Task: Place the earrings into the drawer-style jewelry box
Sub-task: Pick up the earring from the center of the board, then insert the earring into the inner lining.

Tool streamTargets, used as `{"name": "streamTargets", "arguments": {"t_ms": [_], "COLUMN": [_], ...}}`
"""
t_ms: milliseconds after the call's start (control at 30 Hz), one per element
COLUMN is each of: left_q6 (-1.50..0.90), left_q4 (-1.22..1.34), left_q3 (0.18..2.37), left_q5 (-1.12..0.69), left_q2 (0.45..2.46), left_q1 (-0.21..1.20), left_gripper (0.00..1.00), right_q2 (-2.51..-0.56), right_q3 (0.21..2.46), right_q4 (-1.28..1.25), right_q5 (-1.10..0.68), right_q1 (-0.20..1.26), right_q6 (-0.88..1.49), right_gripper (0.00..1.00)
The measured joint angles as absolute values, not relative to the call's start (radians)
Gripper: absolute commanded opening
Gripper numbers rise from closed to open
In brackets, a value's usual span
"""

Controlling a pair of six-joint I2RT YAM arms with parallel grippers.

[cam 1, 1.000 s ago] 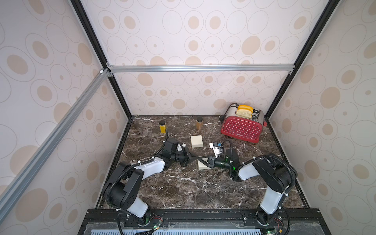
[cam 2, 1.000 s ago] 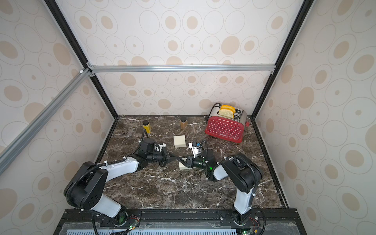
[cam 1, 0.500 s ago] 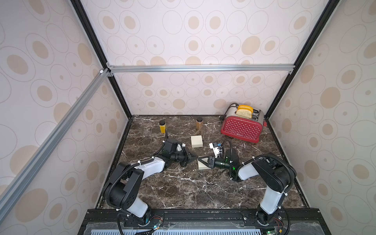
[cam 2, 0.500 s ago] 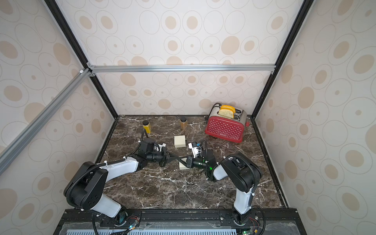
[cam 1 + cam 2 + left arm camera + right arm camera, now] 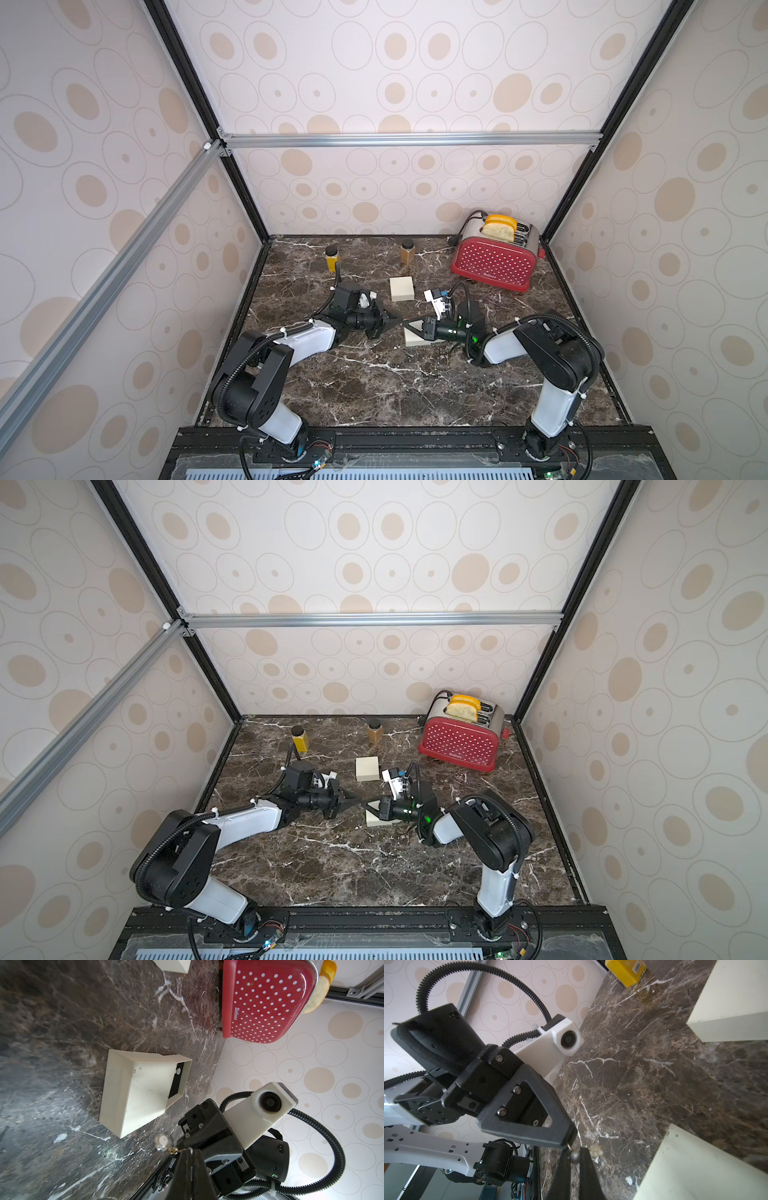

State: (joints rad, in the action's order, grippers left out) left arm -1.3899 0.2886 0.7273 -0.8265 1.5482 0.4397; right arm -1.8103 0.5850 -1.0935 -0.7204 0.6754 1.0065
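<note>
My two grippers meet tip to tip above the middle of the table in both top views, the left gripper (image 5: 398,321) (image 5: 356,800) facing the right gripper (image 5: 407,324) (image 5: 367,804). One earring (image 5: 162,1142), a clear bead on a gold hook, hangs between them. The left gripper (image 5: 189,1150) stands nearly shut with the hook at its tips. The right gripper (image 5: 574,1152) is shut on the earring's dark bead (image 5: 574,1156). The jewelry box's cream drawer (image 5: 141,1088) (image 5: 412,340) lies open beneath the right gripper, with another earring (image 5: 178,1071) inside. Another cream box lies apart, farther back.
A red dotted toaster (image 5: 494,262) holding bread stands at the back right. A yellow jar (image 5: 332,257) and a brown jar (image 5: 407,251) stand near the back wall. Patterned walls close in three sides.
Both arms have stayed tip to tip. The right gripper's jaws have drawn together onto the earring.
</note>
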Motion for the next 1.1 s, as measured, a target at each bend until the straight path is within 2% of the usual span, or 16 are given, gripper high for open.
{"name": "streamTargets", "arguments": {"t_ms": [67, 200, 433, 600, 767, 1100], "left_q6": [-1.35, -1.21, -1.002, -0.904, -0.822, -0.737], "left_q4": [0.237, 0.047, -0.173, -0.269, -0.352, -0.437], "left_q3": [0.743, 0.826, 0.965, 1.04, 1.128, 1.249], "left_q5": [-0.826, -0.799, -0.724, -0.688, -0.664, -0.65], "left_q2": [1.548, 1.534, 1.518, 1.608, 1.728, 1.853], "left_q1": [0.44, 0.44, 0.44, 0.44, 0.44, 0.44], "left_gripper": [0.56, 0.79, 0.97, 0.99, 0.99, 0.99], "right_q2": [-1.776, -1.621, -1.344, -1.312, -1.428, -1.751], "right_q3": [0.585, 0.588, 0.731, 0.894, 1.089, 1.364], "right_q4": [-1.01, -0.73, -0.05, 0.395, 0.737, 1.002], "right_q5": [-0.717, -0.698, -0.539, -0.361, -0.208, -0.127], "right_q1": [0.674, 0.666, 0.652, 0.645, 0.644, 0.648], "right_q6": [0.989, 0.902, 0.662, 0.516, 0.393, 0.223], "right_gripper": [0.0, 0.0, 0.0, 0.0, 0.0, 0.0]}}
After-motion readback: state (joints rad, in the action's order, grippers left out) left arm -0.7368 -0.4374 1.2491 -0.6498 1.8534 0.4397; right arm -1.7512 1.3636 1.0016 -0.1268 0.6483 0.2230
